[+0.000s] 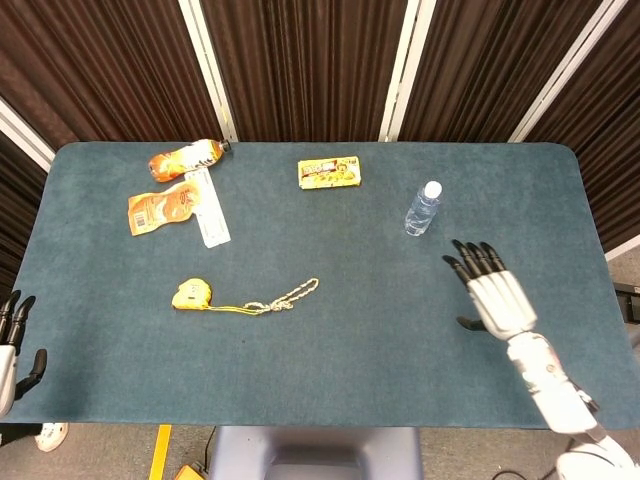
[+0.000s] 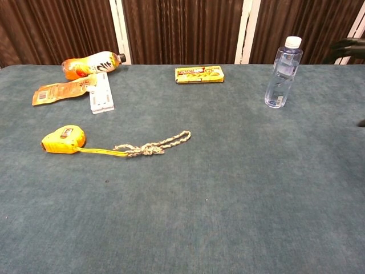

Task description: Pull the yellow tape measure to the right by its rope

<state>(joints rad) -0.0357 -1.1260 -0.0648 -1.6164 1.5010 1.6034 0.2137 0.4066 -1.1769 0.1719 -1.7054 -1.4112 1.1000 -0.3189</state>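
We see the yellow tape measure (image 1: 191, 294) lying on the left part of the blue-green table (image 1: 330, 330), its rope (image 1: 287, 298) trailing to the right with a knot midway. Our right hand (image 1: 492, 293) hovers over the right side of the table, fingers spread and holding nothing, well apart from the rope and just below the water bottle (image 1: 423, 208). Our left hand (image 1: 12, 340) sits at the table's left edge, fingers apart and empty. Along the far side lie an orange bottle (image 1: 185, 158), an orange packet (image 1: 160, 208), a white strip (image 1: 209, 210) and a yellow box (image 1: 329, 172).
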